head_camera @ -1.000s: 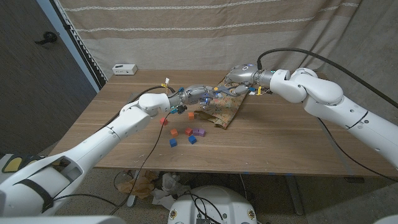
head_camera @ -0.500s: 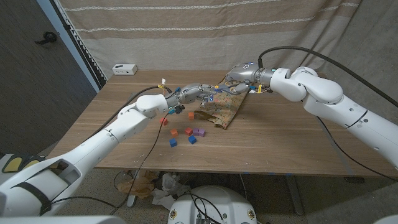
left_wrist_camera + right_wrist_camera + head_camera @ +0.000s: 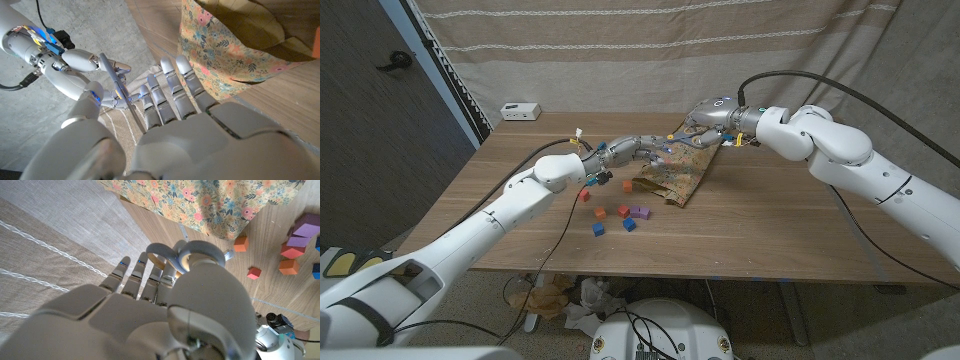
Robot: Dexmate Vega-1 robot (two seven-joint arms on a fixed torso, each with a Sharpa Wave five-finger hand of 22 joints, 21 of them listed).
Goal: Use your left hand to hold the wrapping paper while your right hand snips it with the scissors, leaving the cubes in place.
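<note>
Crumpled floral wrapping paper with a brown underside point(image 3: 675, 176) lying mid-table on the wooden table point(image 3: 770, 235), far from the robot. Left hand point(image 3: 632, 150) at the scissors' blade end above the paper, fingers point(image 3: 172, 87) straight and apart, grasping nothing; right hand point(image 3: 705, 118) above the paper's far edge, clenched around metal scissors with grey loop handles point(image 3: 187, 255). Small coloured cubes point(image 3: 620, 213) scattered just in front of the paper, apart from it.

- wooden table point(image 3: 770, 235), brown plank top;
- floral wrapping paper point(image 3: 678, 176) lies crumpled near the middle, toward the back;
- small coloured cubes point(image 3: 620, 215) sit scattered just in front of it;
- white box point(image 3: 521, 111) rests at the far left corner
</note>
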